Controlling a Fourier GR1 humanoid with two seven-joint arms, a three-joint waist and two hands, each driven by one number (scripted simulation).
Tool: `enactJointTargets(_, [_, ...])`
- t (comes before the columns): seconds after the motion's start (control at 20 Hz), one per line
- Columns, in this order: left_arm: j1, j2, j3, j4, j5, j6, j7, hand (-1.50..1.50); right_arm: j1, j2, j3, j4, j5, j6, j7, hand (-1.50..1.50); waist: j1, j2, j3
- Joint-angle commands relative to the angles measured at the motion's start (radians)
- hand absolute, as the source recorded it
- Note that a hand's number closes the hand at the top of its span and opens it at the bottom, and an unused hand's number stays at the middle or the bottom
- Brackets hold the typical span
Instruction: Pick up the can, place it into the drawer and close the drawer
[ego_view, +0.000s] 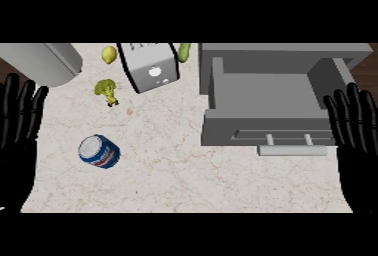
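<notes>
A blue can (100, 151) with a white lid stands on the beige counter at the lower left. A grey drawer (221, 82) is pulled open at the upper right, its inside bare, with a pale handle (292, 150) on its front. My left hand (18, 117) rests open at the left edge, fingers up, a short way left of the can. My right hand (353, 122) rests open at the right edge, beside the drawer's front corner. Neither hand touches anything.
A broccoli floret (108, 90) lies above the can. A grey and white appliance (150, 67) stands at the top middle, with a yellow-green fruit (109, 54) on its left and a green vegetable (184, 51) on its right. A grey rounded object (44, 62) fills the top left corner.
</notes>
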Motion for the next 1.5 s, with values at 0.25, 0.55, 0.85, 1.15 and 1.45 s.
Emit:
enactJointTargets(0.25, [-0.065,0.136,-0.214,0.057,0.424,-0.53,-0.039,-1.5,-0.043,-0.009,0.04,0.009,-0.008,0.037,0.006,-1.5,-0.061,0.003,0.012])
enactJointTargets(0.55, [-0.003,0.488,-0.032,0.262,0.604,-0.855,0.013,-1.5,0.1,0.015,-0.07,0.037,0.006,-0.076,0.14,-1.5,-0.03,-0.002,0.019])
enactJointTargets(0.85, [-0.064,0.712,0.13,0.574,0.784,-1.184,-0.091,-1.5,0.191,-0.037,-0.175,-0.005,-0.088,-0.018,0.12,-1.5,-0.023,-0.008,0.021])
enactJointTargets(1.15, [-0.185,0.756,0.133,0.792,0.798,-1.329,-0.078,-1.5,0.24,-0.055,-0.224,-0.043,-0.162,0.033,0.121,-1.5,-0.028,-0.008,0.02])
enactJointTargets(1.45, [-0.238,0.803,0.061,0.929,0.928,-1.343,0.024,-1.5,0.258,-0.094,-0.309,0.06,-0.226,0.11,0.047,-1.5,-0.018,-0.008,0.022])
